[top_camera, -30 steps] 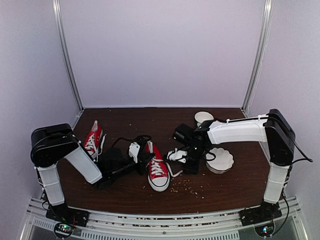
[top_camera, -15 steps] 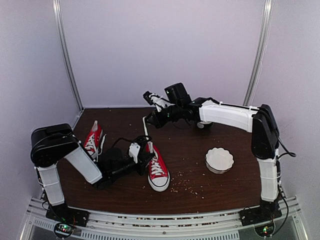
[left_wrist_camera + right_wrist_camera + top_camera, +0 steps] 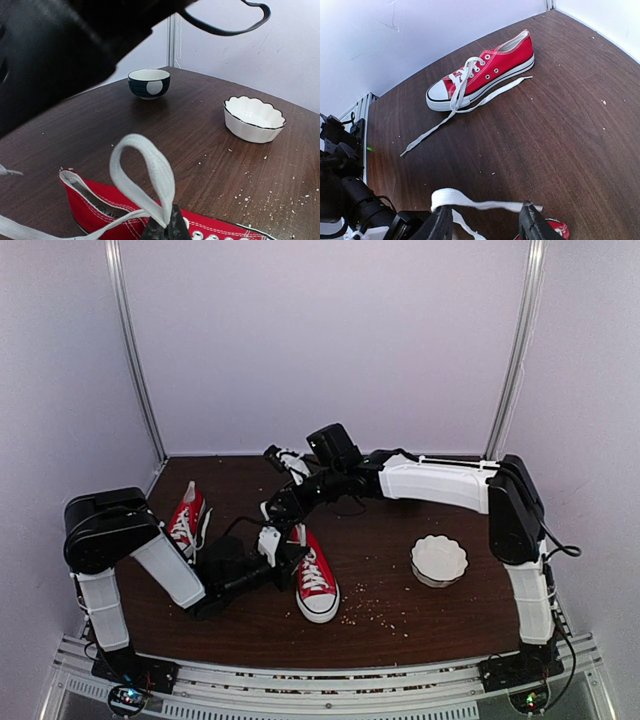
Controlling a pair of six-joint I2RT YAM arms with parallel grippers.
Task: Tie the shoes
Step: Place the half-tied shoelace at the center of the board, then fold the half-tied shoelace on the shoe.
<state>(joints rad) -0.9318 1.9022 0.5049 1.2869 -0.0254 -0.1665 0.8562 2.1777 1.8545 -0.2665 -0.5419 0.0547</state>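
The left gripper is closed, and its fingertips pinch the base of a lace loop. The loop stands upright just above the jaws. Directly under and behind these jaws lies a red canvas sneaker on its sole, with its opening on the left side of the jaws and its eyelets on the right. More laces run from the pinched point towards the lower left.

The right gripper has its jaws apart. A flat lace strip crosses the gap between the two fingers, but I cannot tell if it touches them. A small red part of the same sneaker shows just under the right finger.

The second sneaker lies well ahead of the right jaws on the brown table. It is untied, and one long loose lace trails from it over the wood towards the jaws.

Far beyond the left jaws stands a dark blue bowl with a white dot. To the right of it, nearer, is a white scalloped dish. Pale crumbs lie on the wood between that dish and the jaws.
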